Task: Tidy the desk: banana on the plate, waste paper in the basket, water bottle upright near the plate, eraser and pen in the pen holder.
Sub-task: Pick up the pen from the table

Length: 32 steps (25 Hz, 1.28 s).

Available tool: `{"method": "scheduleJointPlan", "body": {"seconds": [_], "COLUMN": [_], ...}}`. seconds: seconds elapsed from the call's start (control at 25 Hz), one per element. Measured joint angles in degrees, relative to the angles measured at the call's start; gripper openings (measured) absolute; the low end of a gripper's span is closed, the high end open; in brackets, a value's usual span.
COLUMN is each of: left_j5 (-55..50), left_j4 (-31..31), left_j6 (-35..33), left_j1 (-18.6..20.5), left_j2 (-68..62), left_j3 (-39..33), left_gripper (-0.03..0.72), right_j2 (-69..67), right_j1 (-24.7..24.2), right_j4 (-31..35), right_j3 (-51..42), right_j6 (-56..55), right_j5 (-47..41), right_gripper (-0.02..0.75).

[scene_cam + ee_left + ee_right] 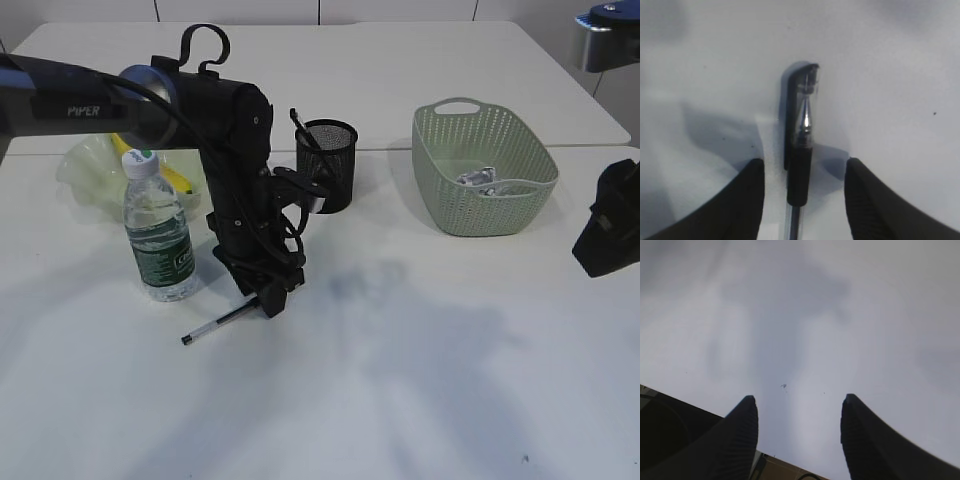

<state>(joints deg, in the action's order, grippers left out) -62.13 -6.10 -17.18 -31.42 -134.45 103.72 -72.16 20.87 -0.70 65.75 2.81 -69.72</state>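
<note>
A clear pen (215,325) with a black grip lies on the white desk (400,380). My left gripper (272,300) is lowered over its right end. In the left wrist view the pen (800,150) lies between the open fingers (742,200), with a gap on both sides. The water bottle (160,240) stands upright beside the plate (80,165), which holds the banana (178,180). Waste paper (482,178) sits in the basket (470,215). The pen holder (328,165) stands behind my left arm. The eraser is out of view. My right gripper (797,405) hangs open over bare desk.
A dark pen-like stick (300,130) leans out of the mesh cup. My right arm (608,225) is at the right edge of the exterior view, beside the green basket. The bottle stands close to the left of my left arm.
</note>
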Motion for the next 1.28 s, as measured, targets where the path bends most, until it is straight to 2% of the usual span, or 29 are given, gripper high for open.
{"method": "scheduleJointPlan", "body": {"seconds": [0.08, 0.28, 0.44, 0.64, 0.92, 1.28], "left_j5": [0.0, 0.0, -0.49, -1.28, 0.64, 15.01], "left_j4": [0.19, 3.89, 5.36, 3.87, -2.64, -6.11], "left_j6": [0.0, 0.0, 0.0, -0.01, -0.83, -1.57], "left_j1": [0.0, 0.0, 0.0, 0.0, 0.0, 0.0], "left_j2": [0.0, 0.0, 0.0, 0.0, 6.28, 17.45], "left_j3": [0.0, 0.0, 0.02, 0.13, 0.13, 0.13], "left_gripper": [0.338, 0.155, 0.054, 0.047, 0.046, 0.046], "right_j2": [0.0, 0.0, 0.0, 0.0, 0.0, 0.0], "right_j1": [0.0, 0.0, 0.0, 0.0, 0.0, 0.0], "right_j4": [0.0, 0.0, 0.0, 0.0, 0.0, 0.0], "right_j3": [0.0, 0.0, 0.0, 0.0, 0.0, 0.0], "right_j6": [0.0, 0.0, 0.0, 0.0, 0.0, 0.0], "right_j5": [0.0, 0.0, 0.0, 0.0, 0.1, 0.2], "right_gripper": [0.401, 0.401, 0.401, 0.401, 0.401, 0.401]}}
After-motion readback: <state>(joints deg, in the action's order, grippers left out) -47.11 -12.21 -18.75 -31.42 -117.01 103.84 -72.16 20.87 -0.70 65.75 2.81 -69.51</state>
